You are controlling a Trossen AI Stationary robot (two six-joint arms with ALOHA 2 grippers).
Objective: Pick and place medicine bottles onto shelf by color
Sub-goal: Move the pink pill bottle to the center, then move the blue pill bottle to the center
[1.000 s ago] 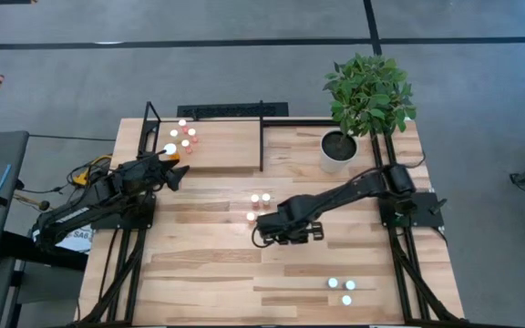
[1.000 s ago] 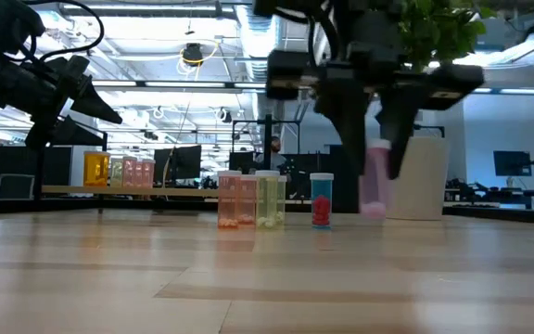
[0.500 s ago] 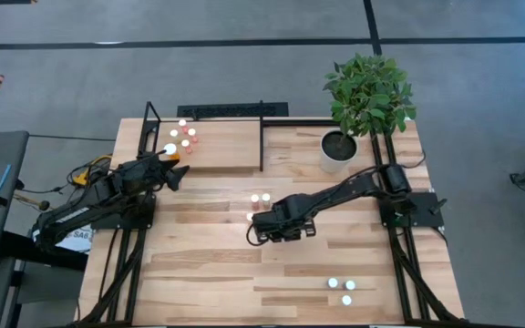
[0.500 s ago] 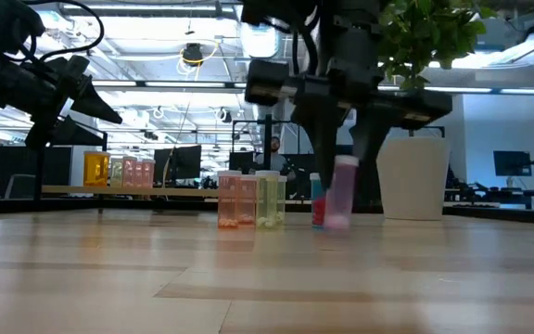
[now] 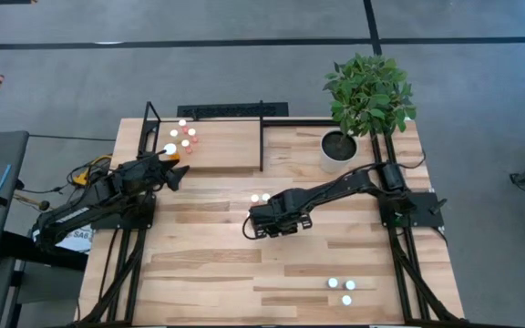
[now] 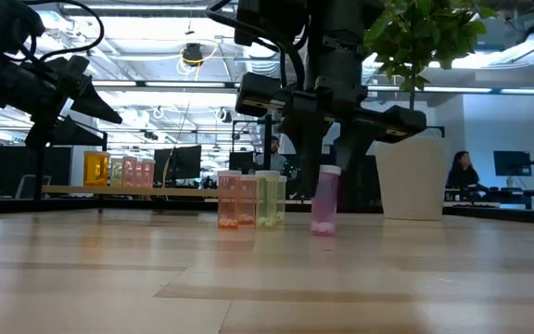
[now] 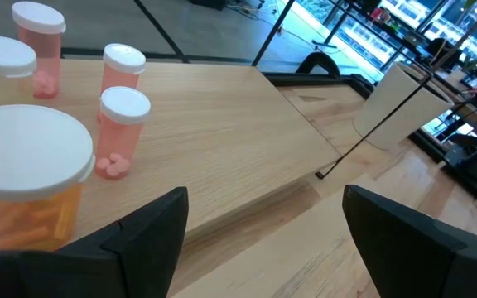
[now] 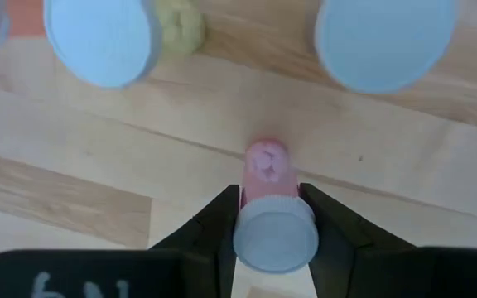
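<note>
Right wrist view: blurred white marks, perhaps "N", on right gripper (image 8: 273, 217)

Little writing could be read. In the right wrist view, pale characters stood on the dark body of the right end effector (image 8: 273, 217), cut off at the picture's edge; they resembled "N" and "4" but could not be read for certain. The medicine bottles (image 7: 121, 132) showed no legible labels.
</note>
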